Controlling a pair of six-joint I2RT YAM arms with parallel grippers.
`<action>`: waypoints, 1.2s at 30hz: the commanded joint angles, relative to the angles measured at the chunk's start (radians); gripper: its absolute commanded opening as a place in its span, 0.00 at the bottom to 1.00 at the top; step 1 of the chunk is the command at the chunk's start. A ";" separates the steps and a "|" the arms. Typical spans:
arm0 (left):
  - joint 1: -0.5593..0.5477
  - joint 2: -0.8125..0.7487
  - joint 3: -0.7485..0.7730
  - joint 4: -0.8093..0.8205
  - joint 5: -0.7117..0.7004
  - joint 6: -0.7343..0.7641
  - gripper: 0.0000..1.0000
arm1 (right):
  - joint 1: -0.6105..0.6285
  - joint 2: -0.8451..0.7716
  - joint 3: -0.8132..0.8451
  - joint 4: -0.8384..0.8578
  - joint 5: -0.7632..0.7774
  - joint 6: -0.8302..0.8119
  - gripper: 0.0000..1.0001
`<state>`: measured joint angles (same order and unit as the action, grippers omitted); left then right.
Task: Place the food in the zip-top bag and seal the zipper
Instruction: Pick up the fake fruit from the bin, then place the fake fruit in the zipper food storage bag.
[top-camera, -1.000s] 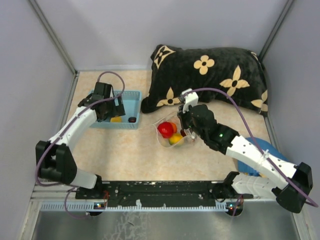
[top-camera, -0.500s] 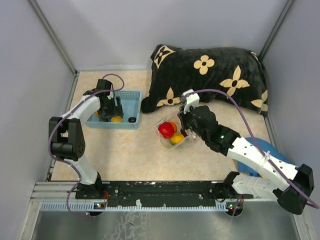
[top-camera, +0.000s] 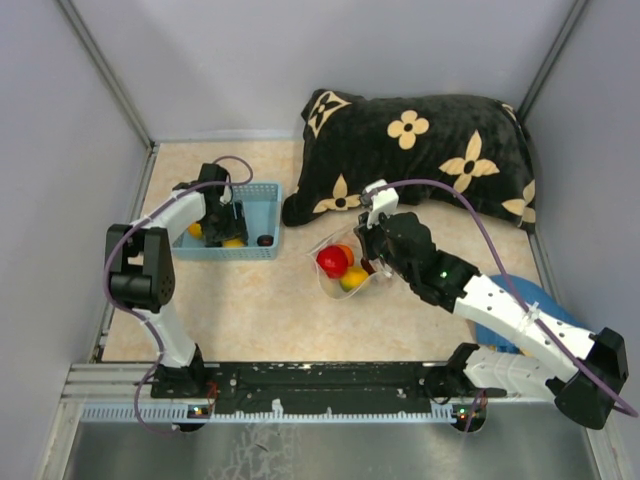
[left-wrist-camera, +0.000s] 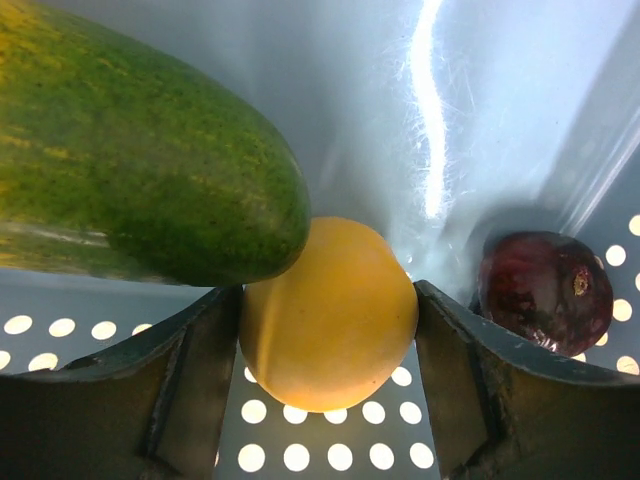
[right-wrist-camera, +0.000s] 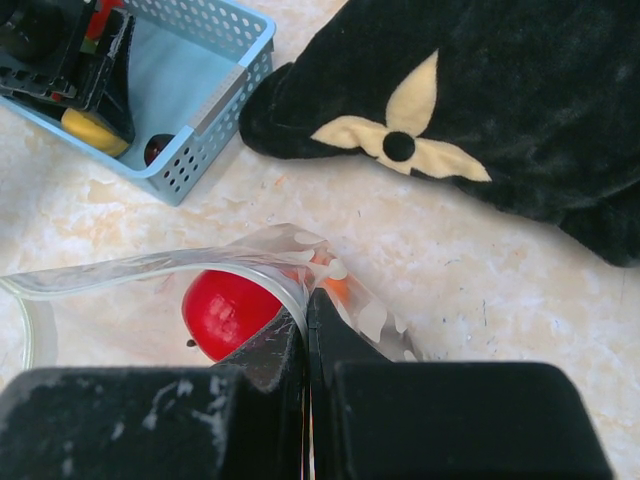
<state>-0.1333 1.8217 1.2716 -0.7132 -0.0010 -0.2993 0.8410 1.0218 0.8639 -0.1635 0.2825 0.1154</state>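
Yellow fruit (left-wrist-camera: 328, 320) in the basket (top-camera: 255, 186) is seen flanked by the left gripper (left-wrist-camera: 328, 292) fingers only from that wrist; a grip cannot be told. The crinkled clear bag (right-wrist-camera: 120, 268), beside the pillow (right-wrist-camera: 500, 90), is pinched at its rim by the right gripper (right-wrist-camera: 307, 305).

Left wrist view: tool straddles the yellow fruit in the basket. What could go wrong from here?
1. The green cucumber lies against the yellow fruit, just above one finger of the left tool; closing may catch it, or a lift may drag it along.
2. The dark red fruit sits close beside the other finger and could get knocked.
3. The right tool pinches only a thin fold of the zip-top bag; a slip could collapse the mouth.
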 joint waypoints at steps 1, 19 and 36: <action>-0.002 -0.022 0.016 -0.017 0.030 0.010 0.70 | -0.006 -0.029 0.020 0.073 0.001 -0.001 0.00; -0.095 -0.402 -0.156 0.136 0.067 -0.083 0.54 | -0.006 -0.013 0.063 0.046 0.005 0.010 0.00; -0.458 -0.883 -0.350 0.490 0.108 -0.180 0.53 | -0.006 0.014 0.094 0.038 -0.025 0.031 0.00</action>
<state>-0.5350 1.0172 0.9791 -0.3775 0.0811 -0.4423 0.8410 1.0309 0.8768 -0.1768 0.2672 0.1349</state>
